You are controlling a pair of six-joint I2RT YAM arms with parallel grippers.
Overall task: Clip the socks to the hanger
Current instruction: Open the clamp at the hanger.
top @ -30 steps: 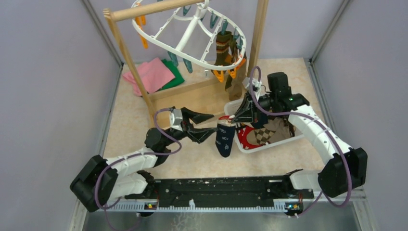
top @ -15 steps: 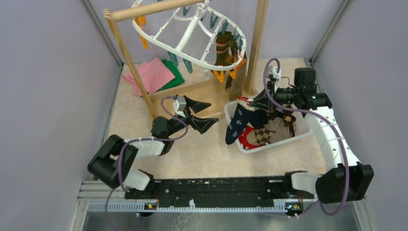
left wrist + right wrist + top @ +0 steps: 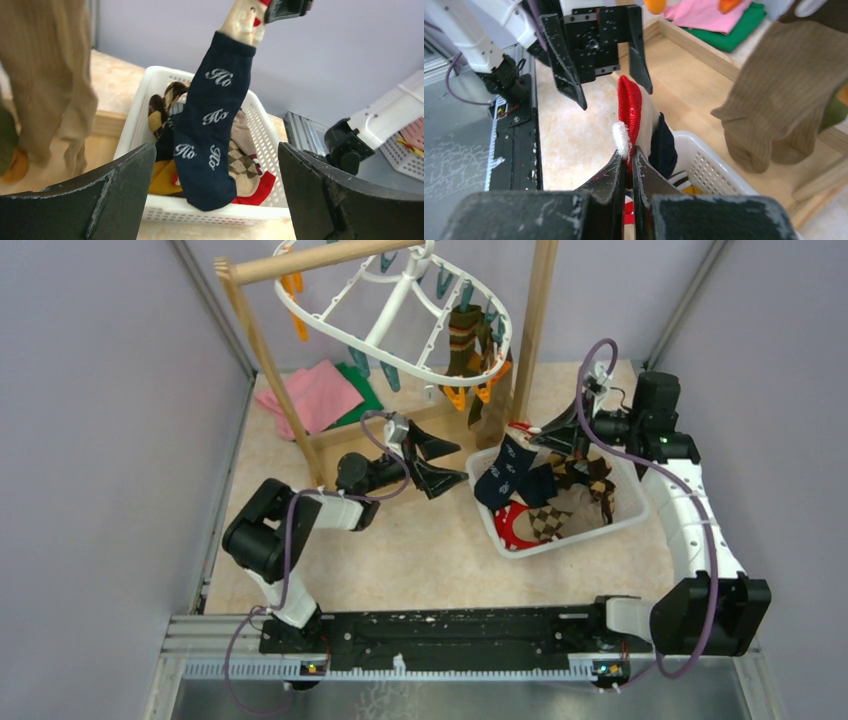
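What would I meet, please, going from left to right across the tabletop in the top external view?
Pink cloth → left gripper, open → navy sock → right arm's white forearm. The basket and the right gripper overlap the sock, so I leave them out.

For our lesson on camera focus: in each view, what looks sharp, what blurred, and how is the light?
Top external: even, soft light, faint shadows, everything sharp. Left wrist: navy sock crisp, lettering legible, own jaws dark and slightly soft. Right wrist: own jaws blurred up close, red cuff fairly sharp.
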